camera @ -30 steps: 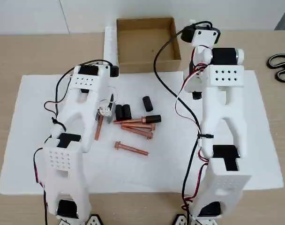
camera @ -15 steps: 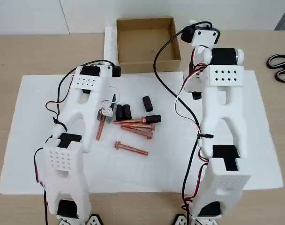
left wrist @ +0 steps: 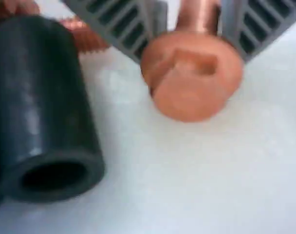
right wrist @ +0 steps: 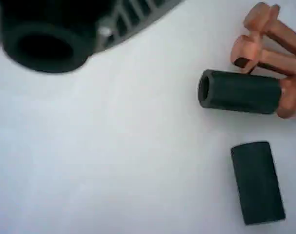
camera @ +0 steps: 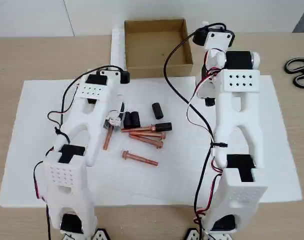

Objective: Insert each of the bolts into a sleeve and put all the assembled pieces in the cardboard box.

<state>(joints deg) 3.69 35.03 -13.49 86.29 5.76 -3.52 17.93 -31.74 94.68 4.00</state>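
**Left arm drew back a little, bolt in grip**

The left gripper (camera: 111, 121) pinched a copper bolt (left wrist: 192, 78) by its shank, the head low over the white pad (camera: 242, 165) beside a loose sleeve (left wrist: 41, 112). Over the last second that arm had shifted slightly toward its base, and the bolt barely moved. The right gripper (camera: 210, 100) clasped a second sleeve (right wrist: 43, 44) near the cardboard box (camera: 154, 45), unchanged.

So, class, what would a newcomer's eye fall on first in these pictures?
The left pincer grips a copper bolt by its shank, close to the white mat. The right pincer holds a black sleeve. Between the arms lie loose bolts and sleeves; the cardboard box behind stands empty.
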